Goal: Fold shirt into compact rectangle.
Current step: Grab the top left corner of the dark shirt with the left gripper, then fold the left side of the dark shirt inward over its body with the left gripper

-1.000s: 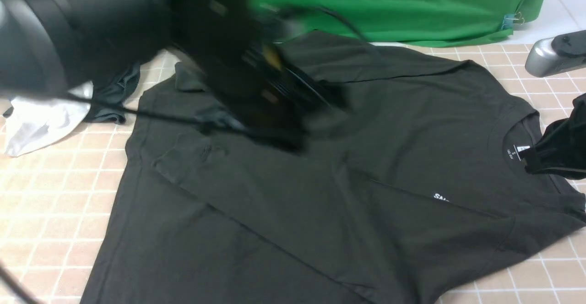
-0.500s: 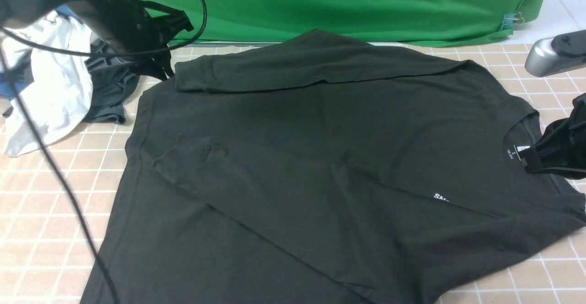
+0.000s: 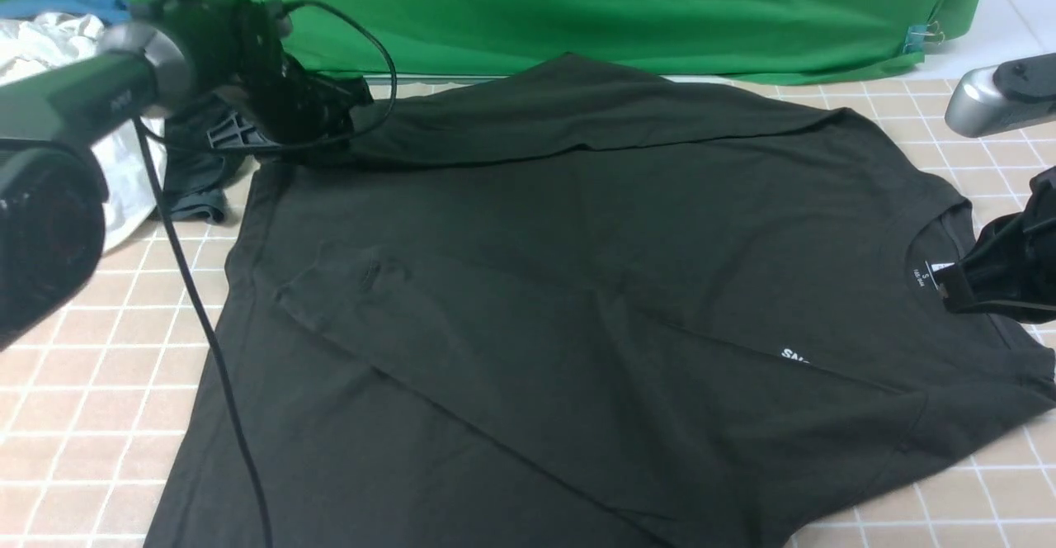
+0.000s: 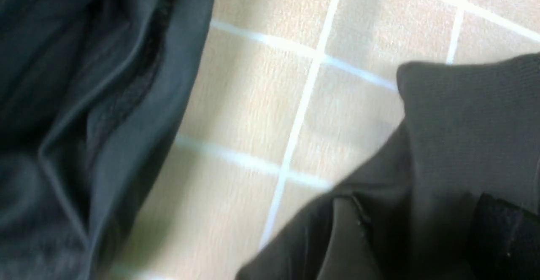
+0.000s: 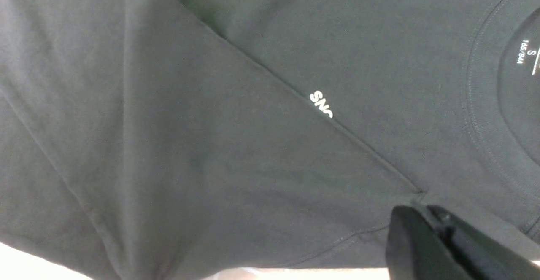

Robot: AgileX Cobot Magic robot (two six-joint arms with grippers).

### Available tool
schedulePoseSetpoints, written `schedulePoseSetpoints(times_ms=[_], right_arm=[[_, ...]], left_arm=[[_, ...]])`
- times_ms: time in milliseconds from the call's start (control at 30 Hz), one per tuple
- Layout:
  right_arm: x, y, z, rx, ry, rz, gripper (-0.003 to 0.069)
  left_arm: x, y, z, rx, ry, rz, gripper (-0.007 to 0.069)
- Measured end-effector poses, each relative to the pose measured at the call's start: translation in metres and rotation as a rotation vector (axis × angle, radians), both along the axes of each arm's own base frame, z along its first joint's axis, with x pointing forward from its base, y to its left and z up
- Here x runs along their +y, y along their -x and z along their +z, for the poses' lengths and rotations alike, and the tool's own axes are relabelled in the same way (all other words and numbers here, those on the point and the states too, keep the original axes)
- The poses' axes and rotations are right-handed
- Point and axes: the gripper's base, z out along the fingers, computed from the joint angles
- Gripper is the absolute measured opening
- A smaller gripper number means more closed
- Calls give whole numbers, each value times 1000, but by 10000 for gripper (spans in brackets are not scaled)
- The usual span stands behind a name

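Front view: the shirt (image 3: 577, 284) lies flat on the tiled table (image 3: 82, 366), both sleeves (image 3: 495, 342) folded across its body. The left gripper (image 3: 285, 115), jaws spread, sits at the far cuff (image 4: 455, 115); the right gripper (image 3: 953, 290), jaws pressed together, is at the collar (image 3: 907, 234).

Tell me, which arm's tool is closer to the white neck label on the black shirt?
Right. The right tool sits beside the neck label; the left tool is across the shirt, at the end of its far sleeve.

The left hand (image 3: 318, 119) has swung from over the shirt (image 3: 577, 284) to its far sleeve cuff (image 4: 464, 115), jaws now apart.
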Motion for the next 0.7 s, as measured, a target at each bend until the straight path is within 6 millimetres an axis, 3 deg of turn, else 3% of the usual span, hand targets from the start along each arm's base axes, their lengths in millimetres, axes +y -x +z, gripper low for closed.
schedulePoseSetpoints(times_ms=[167, 267, 333, 400, 500, 700], right_arm=[[0, 0, 0, 0, -1, 0, 35], [0, 0, 0, 0, -1, 0, 35], [0, 0, 0, 0, -2, 0, 35], [0, 0, 0, 0, -2, 0, 35], [0, 0, 0, -1, -2, 0, 35], [0, 0, 0, -1, -2, 0, 38]], left_arm=[[0, -3, -4, -22, -7, -14, 351], [0, -3, -6, -21, -19, -41, 256], [-1, -3, -5, -14, -35, -72, 104], [-1, -3, -2, -1, -38, -80, 47], [-1, 0, 10, 14, -42, -83, 30], [-1, 11, 60, -29, -47, -104, 30]])
